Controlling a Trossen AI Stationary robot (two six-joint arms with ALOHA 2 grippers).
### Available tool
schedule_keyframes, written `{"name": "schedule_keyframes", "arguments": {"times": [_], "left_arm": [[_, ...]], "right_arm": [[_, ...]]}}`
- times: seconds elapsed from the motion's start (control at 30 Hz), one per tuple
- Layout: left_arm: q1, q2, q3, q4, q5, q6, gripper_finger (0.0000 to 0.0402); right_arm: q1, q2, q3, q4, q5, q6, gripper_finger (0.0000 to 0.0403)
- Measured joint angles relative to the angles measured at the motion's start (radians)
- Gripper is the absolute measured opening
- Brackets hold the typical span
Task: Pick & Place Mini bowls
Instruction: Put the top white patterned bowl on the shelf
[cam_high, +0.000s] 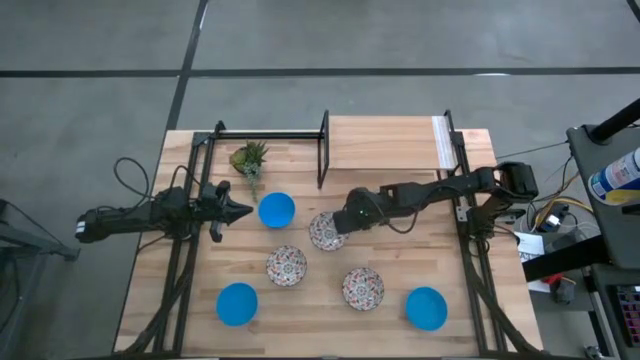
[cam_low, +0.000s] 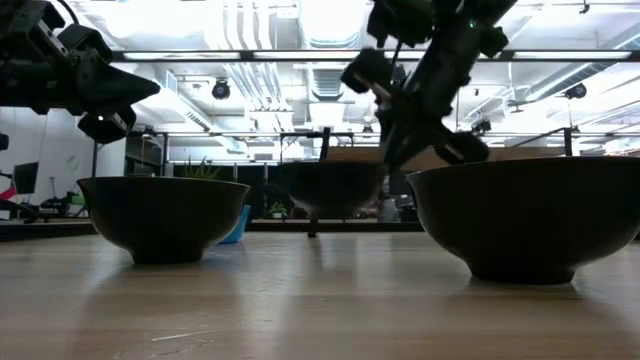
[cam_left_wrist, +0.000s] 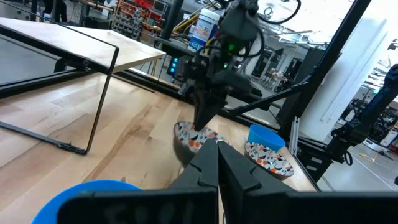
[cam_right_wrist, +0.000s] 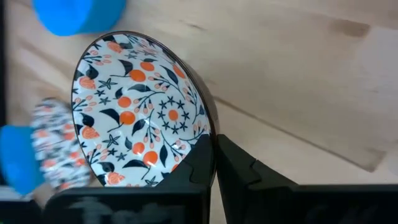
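Note:
Six mini bowls show in the high view. My right gripper (cam_high: 338, 224) reaches in from the table's right and is shut on a floral bowl (cam_high: 325, 232) near the table's middle. Two more floral bowls (cam_high: 287, 265) (cam_high: 363, 288) and two blue bowls (cam_high: 237, 303) (cam_high: 427, 307) stand on their bases toward the near edge. The third blue bowl (cam_high: 277, 210) stands just right of my left gripper (cam_high: 238, 211). That gripper is shut (cam_left_wrist: 217, 149), empty, and held high above the table (cam_low: 115, 100). My right gripper (cam_right_wrist: 214, 155) pinches the floral bowl's rim (cam_right_wrist: 208, 127) on the side toward the table's right, one finger inside the bowl and one outside. The fingers come from above, pointing down. In the low view the bowl (cam_low: 330, 190) hangs under the fingers, its base above the tabletop.
A small green plant (cam_high: 250, 158) stands at the far left of the table. A black metal frame (cam_high: 323, 150) with a wooden board (cam_high: 385, 142) runs along the far side. Bare wood lies between the bowls and along the near edge.

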Motion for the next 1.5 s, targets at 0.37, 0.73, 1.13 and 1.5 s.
{"name": "schedule_keyframes", "arguments": {"times": [0.37, 0.73, 1.13, 1.5], "left_arm": [[0.0, 0.0, 0.0, 0.0, 0.0, 0.0, 0.0], [0.0, 0.0, 0.0, 0.0, 0.0, 0.0, 0.0], [0.0, 0.0, 0.0, 0.0, 0.0, 0.0, 0.0], [0.0, 0.0, 0.0, 0.0, 0.0, 0.0, 0.0]], "right_arm": [[-0.033, -0.149, 0.042, -0.071, -0.037, 0.004, 0.0008], [-0.139, -0.43, 0.042, -0.346, 0.053, 0.025, 0.0008], [-0.301, -0.66, 0.042, -0.593, 0.113, 0.039, 0.0008], [-0.538, -0.729, 0.042, -0.678, 0.107, -0.07, 0.0008]]}}
